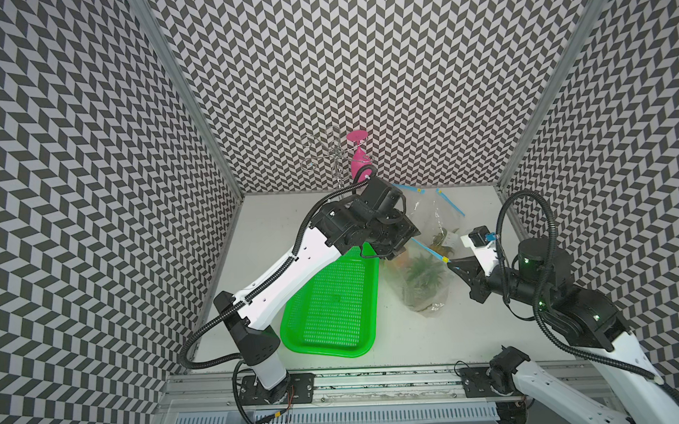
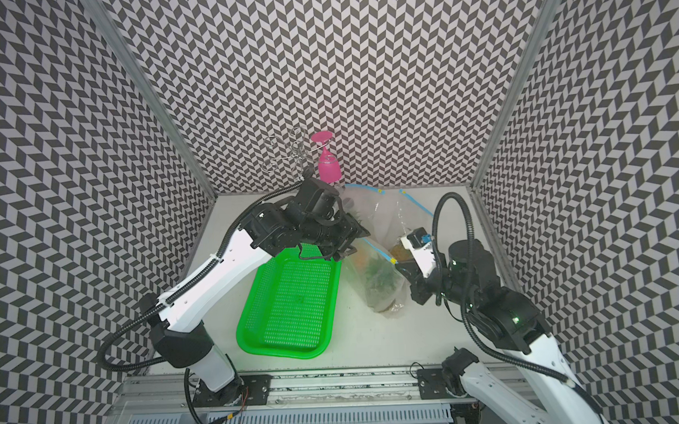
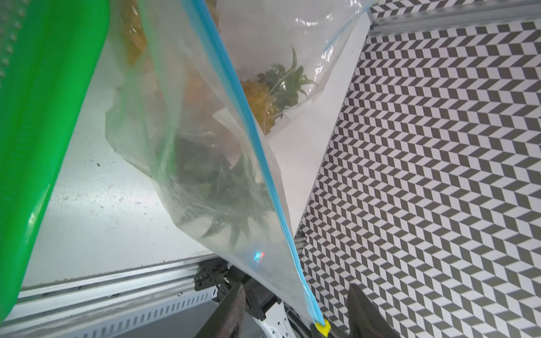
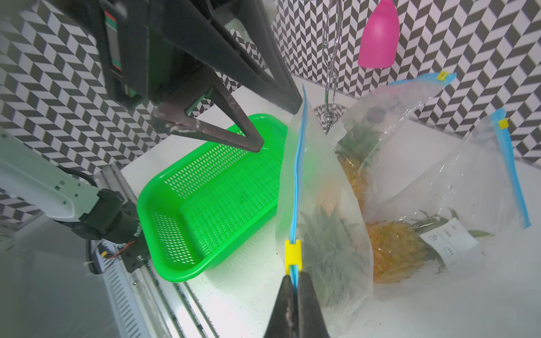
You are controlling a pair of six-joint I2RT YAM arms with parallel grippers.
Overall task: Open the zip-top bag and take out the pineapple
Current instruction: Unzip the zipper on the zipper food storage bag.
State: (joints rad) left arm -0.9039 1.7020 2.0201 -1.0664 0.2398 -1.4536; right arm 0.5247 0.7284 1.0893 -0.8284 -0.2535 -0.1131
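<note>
Tool (image 4: 294, 278) on bag (image 4: 322, 175), forearm (image 1: 527, 282) seemingly level

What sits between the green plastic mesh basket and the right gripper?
The clear zip-top bag holding a pineapple; it shows in both top views.

Cloudy plastic of the zip-top bag (image 4: 322, 164) blurs the pineapple (image 4: 328, 234) inside to a dim green crown and an orange smudge in the right wrist view. There the right gripper (image 4: 295, 276) is cut off behind its fingertips, only the bowl of the pink goblet (image 4: 379, 35) shows, and the print on the white label (image 4: 449, 238) is too small to read. The left wrist view shows just two finger ends of the left gripper (image 3: 297, 288), and the green basket (image 3: 35, 146) runs out of frame. In both top views the left arm (image 1: 293, 269) hides the foot of the wire rack (image 1: 328, 151).
</note>
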